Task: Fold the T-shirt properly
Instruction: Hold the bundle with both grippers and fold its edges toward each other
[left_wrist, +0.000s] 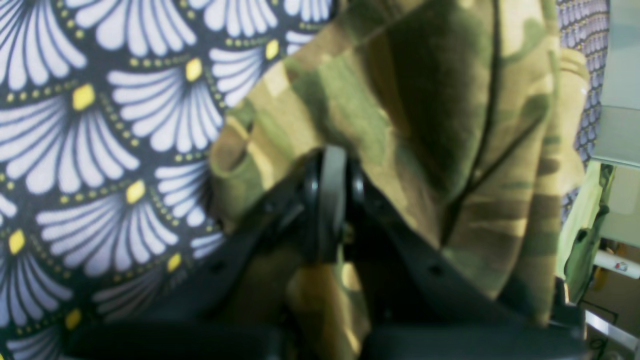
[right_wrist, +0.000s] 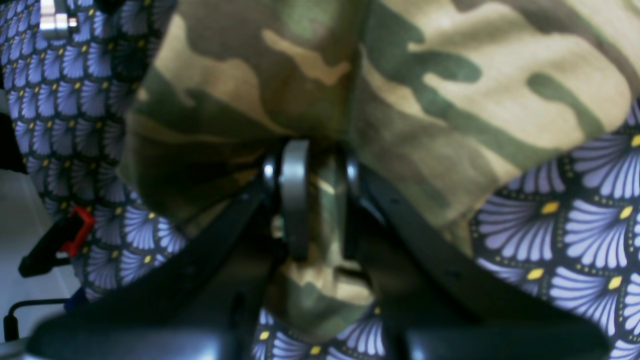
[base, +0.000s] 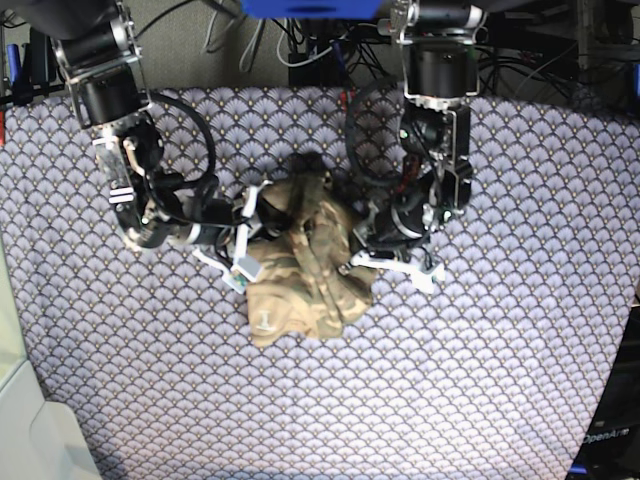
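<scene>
While the T-shirt (base: 305, 270) lies bunched on the table cloth (base: 480, 380), left gripper (left_wrist: 331, 172) and right gripper (right_wrist: 312, 172) each pinch its fabric.

Left claw (left_wrist: 332, 200) clamped on T-shirt (left_wrist: 425, 115) fold; right claw (right_wrist: 312, 200) pinching cloth, both arms low.

T-shirt (base: 305, 275): camouflage in olive green, brown and tan. Table cloth (base: 480, 380): purple scallop fans, yellow dots, dark ground.
</scene>
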